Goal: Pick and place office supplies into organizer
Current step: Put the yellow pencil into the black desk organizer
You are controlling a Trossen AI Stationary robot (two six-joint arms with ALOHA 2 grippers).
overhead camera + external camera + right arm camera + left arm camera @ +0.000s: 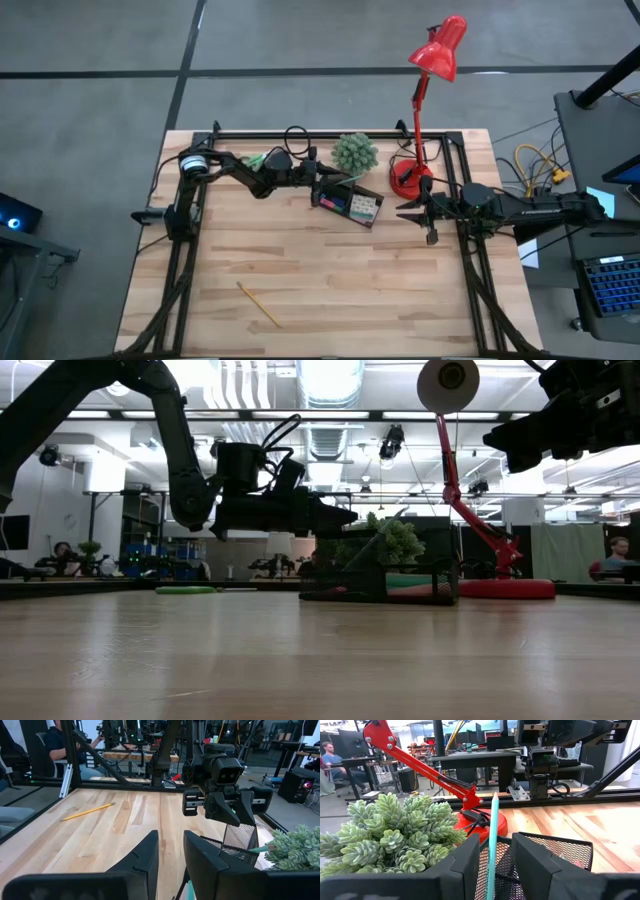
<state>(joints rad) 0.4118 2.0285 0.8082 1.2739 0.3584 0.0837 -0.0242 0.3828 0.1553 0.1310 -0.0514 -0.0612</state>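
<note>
One teal pen (492,845) between left pincer's open fingers, in organizer (560,851)

left gripper (318,181) jaws parted, seemingly | right gripper (403,209) jaws parted, hovering

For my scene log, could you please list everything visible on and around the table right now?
Black mesh organizer tray: one, table's far middle, holding small coloured items.
Teal pen: one, leaning between the left claw's open fingers, in the tray.
Yellow pencil: one, lying on the near wood.
Green-handled scissors: one, far left, under the left arm.
Spiky green potted plant: one, behind the tray.
Red desk lamp: one, far right.
Wooden table: one, light.
Seated people: more than one, in the room behind.
Left claw: part open around the pen.
Right claw: open, right of the tray.
</note>
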